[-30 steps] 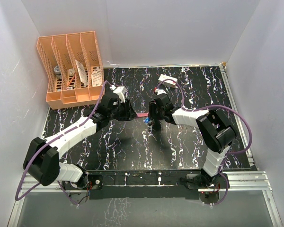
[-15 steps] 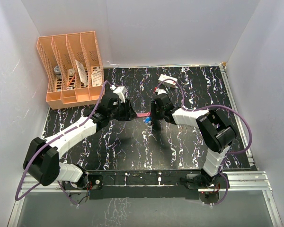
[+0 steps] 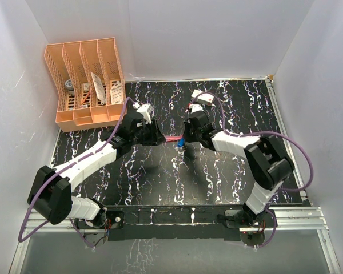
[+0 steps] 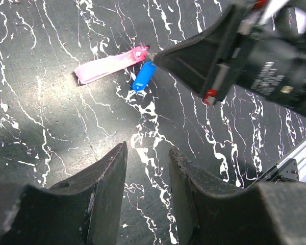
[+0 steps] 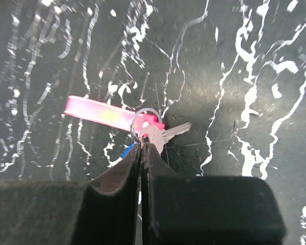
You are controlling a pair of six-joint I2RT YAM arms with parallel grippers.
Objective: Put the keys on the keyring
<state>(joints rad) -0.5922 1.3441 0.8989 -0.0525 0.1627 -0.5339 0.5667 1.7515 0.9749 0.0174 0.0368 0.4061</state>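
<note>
A slim pink strap (image 5: 97, 113) lies flat on the black marbled table, its end inside a small metal keyring (image 5: 145, 120). A silvery key (image 5: 169, 133) sticks out of the ring to the right, and a blue piece (image 5: 126, 149) peeks from behind my right finger. My right gripper (image 5: 143, 145) is shut, pinching the ring's near edge at the key head. In the left wrist view the pink strap (image 4: 109, 69) and blue piece (image 4: 144, 76) sit at the right gripper's tip. My left gripper (image 4: 148, 150) is open and empty, just left of them (image 3: 157, 137).
An orange file organizer (image 3: 86, 85) with a few items stands at the back left. A white rectangular box (image 3: 203, 97) lies at the back, behind the right wrist. White walls close in the table on three sides.
The right gripper has shifted slightly toward the back with the blue piece, and its elbow has swung right. The left arm has not moved.
</note>
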